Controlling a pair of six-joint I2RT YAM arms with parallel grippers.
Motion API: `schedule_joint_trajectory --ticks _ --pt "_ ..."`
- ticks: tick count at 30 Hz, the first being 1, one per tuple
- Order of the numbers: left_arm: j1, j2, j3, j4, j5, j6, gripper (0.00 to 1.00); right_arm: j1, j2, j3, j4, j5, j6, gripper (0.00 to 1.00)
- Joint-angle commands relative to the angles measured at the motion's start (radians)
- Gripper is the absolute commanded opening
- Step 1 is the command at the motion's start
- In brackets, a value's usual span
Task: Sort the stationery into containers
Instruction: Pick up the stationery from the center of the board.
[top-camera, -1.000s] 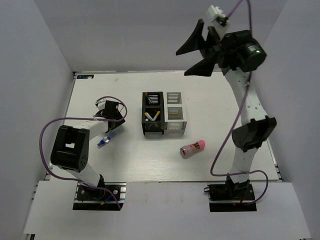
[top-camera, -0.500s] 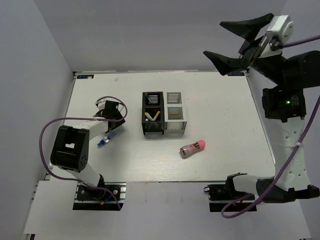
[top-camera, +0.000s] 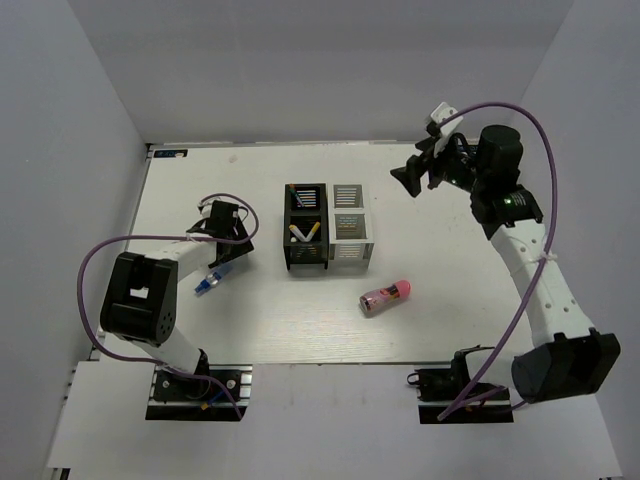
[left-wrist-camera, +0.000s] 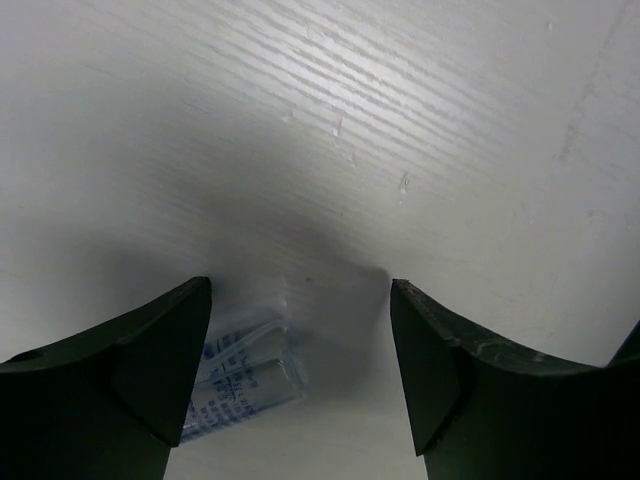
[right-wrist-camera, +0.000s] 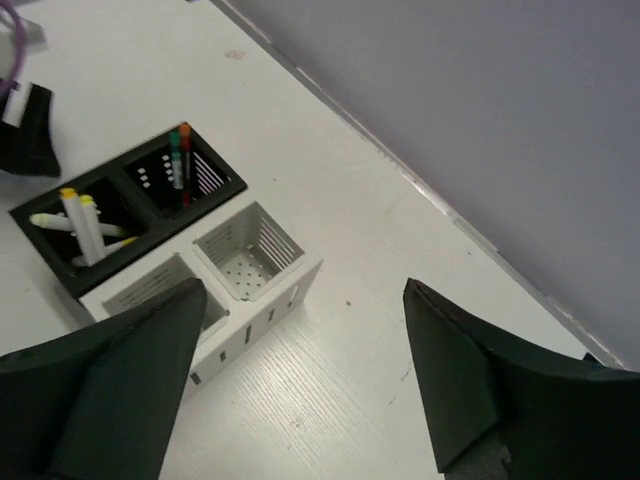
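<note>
Top view: black mesh organiser (top-camera: 306, 262) and white perforated organiser (top-camera: 351, 258) touch side by side at centre. Pink cylinder (top-camera: 386, 297) lies lower right, bare table (top-camera: 450, 280) around it. Blue-capped bottle (top-camera: 207, 284) lies at left, under the left gripper (top-camera: 222, 258).

Left wrist: fingers spread; the bottle's printed label sits between them, low in frame.

Right wrist: right gripper (right-wrist-camera: 305, 288) is spread wide above the organisers. Yellow-capped markers (right-wrist-camera: 80, 220) lean in the black one.

End effector (right-wrist-camera: 302, 290) spread; white organiser (right-wrist-camera: 262, 318) beside black organiser (right-wrist-camera: 112, 180) holding markers (right-wrist-camera: 86, 226).
</note>
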Motion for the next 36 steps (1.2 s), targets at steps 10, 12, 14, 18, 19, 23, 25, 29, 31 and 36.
schedule_joint_trajectory --ticks 10,12,14,18,19,23,25,29,31,36 --pt "-0.006 -0.039 0.145 -0.304 0.062 0.212 0.87 0.000 -0.130 -0.079 -0.017 -0.154 -0.063 0.89" --pt "-0.006 -0.039 0.154 -0.350 0.052 0.238 0.87 -0.005 -0.142 -0.096 -0.017 -0.172 -0.062 0.89" --pt "-0.006 -0.026 0.165 -0.397 0.052 0.247 0.87 -0.005 -0.151 -0.110 -0.017 -0.192 -0.062 0.89" --pt "-0.015 0.021 0.181 -0.448 0.022 0.257 0.88 -0.008 -0.168 -0.130 -0.017 -0.212 -0.056 0.89" --pt "-0.015 0.033 0.181 -0.448 0.022 0.266 0.88 -0.009 -0.179 -0.136 -0.017 -0.217 -0.054 0.89" --pt "-0.015 0.055 0.170 -0.448 0.034 0.298 0.80 -0.013 -0.200 -0.170 -0.023 -0.225 -0.063 0.89" --pt "-0.024 0.086 0.170 -0.448 0.020 0.310 0.77 -0.014 -0.209 -0.173 -0.036 -0.237 -0.068 0.89" --pt "-0.024 0.153 0.191 -0.439 0.018 0.310 0.47 -0.017 -0.237 -0.188 -0.065 -0.251 -0.066 0.89" --pt "-0.024 0.162 0.200 -0.429 0.029 0.310 0.35 -0.017 -0.263 -0.211 -0.068 -0.249 -0.072 0.89" --pt "-0.024 0.081 0.200 -0.428 0.008 0.301 0.09 -0.020 -0.284 -0.242 -0.102 -0.231 -0.108 0.87"
